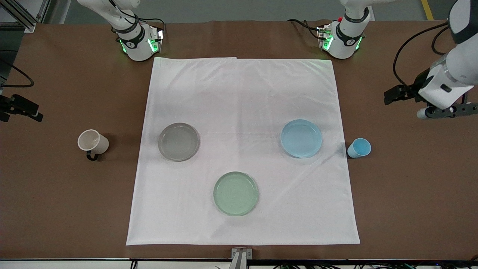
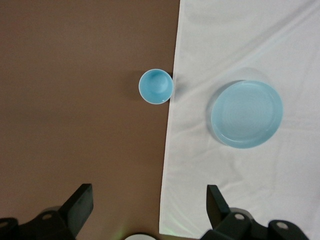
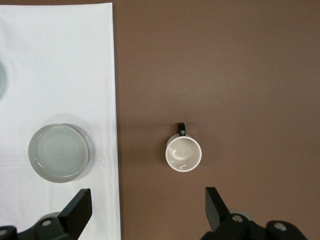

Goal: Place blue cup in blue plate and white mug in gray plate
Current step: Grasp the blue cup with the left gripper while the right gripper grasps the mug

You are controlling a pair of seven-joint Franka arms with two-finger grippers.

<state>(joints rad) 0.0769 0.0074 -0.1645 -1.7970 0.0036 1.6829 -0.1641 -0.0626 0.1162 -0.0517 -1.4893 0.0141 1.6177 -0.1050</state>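
The blue cup (image 1: 359, 148) stands upright on the bare brown table, just off the cloth's edge at the left arm's end, beside the blue plate (image 1: 301, 138). Both show in the left wrist view: cup (image 2: 156, 86), plate (image 2: 246, 114). The white mug (image 1: 93, 142) stands upright on bare table at the right arm's end, its dark handle toward the front camera, beside the gray plate (image 1: 178, 141). The right wrist view shows mug (image 3: 183, 153) and gray plate (image 3: 58, 152). My left gripper (image 1: 450, 111) (image 2: 148, 210) and right gripper (image 1: 20, 108) (image 3: 146, 210) hover high, open and empty.
A white cloth (image 1: 242, 93) covers the table's middle and bears all three plates. A pale green plate (image 1: 235, 193) lies on it, nearest the front camera. Both arm bases stand at the table's back edge.
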